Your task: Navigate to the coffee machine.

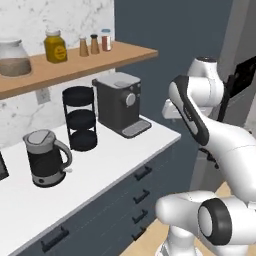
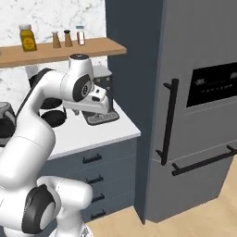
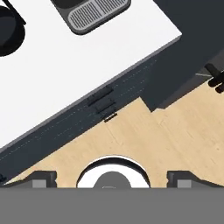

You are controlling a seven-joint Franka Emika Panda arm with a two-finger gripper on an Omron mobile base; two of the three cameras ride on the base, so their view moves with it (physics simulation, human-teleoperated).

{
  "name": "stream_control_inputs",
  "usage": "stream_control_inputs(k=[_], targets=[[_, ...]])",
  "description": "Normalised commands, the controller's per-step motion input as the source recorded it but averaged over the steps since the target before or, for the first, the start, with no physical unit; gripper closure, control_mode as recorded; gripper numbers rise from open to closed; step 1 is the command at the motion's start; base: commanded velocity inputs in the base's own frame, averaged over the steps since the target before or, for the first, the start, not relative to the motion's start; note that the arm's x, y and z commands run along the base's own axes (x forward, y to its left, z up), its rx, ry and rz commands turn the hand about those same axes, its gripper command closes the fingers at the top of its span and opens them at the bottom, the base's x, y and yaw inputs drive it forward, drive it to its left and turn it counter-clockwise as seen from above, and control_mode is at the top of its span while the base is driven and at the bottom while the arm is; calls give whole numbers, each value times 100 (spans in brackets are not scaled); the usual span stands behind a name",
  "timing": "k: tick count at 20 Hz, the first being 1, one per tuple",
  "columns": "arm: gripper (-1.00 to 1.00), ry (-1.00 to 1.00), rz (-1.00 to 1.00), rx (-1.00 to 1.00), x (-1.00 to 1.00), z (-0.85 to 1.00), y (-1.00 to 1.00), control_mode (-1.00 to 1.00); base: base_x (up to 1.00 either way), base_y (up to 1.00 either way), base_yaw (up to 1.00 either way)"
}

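The coffee machine is a boxy dark appliance with a lighter grey top and a round front knob. It stands at the right end of the white counter. My arm hides part of it in the right base view, where its silver drip tray shows below my hand. That grated tray lies at the top of the hand view. My gripper is open and holds nothing. It points down over the wooden floor just in front of the counter's edge.
A black three-tier rack and a black kettle stand left of the machine. A wooden shelf with jars runs above them. Dark drawers sit under the counter. A tall grey fridge rises right of the counter.
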Motion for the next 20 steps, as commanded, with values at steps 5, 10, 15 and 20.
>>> stream_control_inputs(k=[5, 10, 15, 20], targets=[[-100, 0, 0, 0, 0, 0, 0, 100, 22, -66, 48], [-100, 0, 0, 0, 0, 0, 0, 100, 34, -86, 44], [-100, 0, 0, 0, 0, 0, 0, 100, 24, -67, 44], [-100, 0, 0, 0, 0, 0, 0, 100, 8, -18, 42]])
